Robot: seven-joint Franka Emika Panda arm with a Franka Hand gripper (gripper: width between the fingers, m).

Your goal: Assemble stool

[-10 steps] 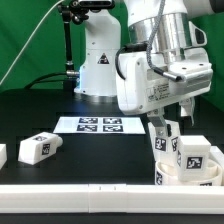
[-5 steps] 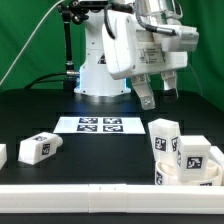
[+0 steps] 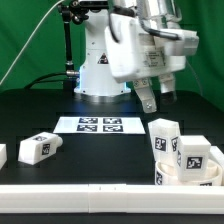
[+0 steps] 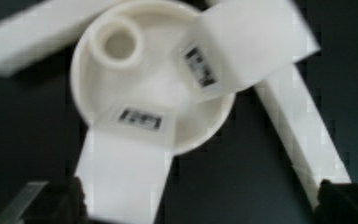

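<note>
The stool's round white seat (image 3: pixel 190 172) lies at the front of the exterior view's right, with two tagged block legs standing in it, one taller (image 3: pixel 164 138) and one beside it (image 3: pixel 196 153). My gripper (image 3: pixel 153 98) hangs open well above them, holding nothing. In the wrist view the seat (image 4: pixel 144 75) shows from above with a round socket hole, one leg (image 4: pixel 247 45) and another leg (image 4: pixel 126 170) rising from it. The gripper (image 4: pixel 197 205) is seen only as dark fingertips (image 4: pixel 51 202) at the frame's edge, far apart. A loose leg (image 3: pixel 38 148) lies on the exterior view's left.
The marker board (image 3: pixel 100 125) lies flat mid-table. A long white rail (image 3: pixel 90 195) runs along the front edge, and rails (image 4: pixel 309 120) flank the seat in the wrist view. Another white part (image 3: pixel 2 155) sits at the far left edge. The robot base (image 3: pixel 100 70) stands behind.
A second ago the gripper was down around the taller leg on the seat. It has opened, let go and risen clear; the leg stays standing in the seat.
</note>
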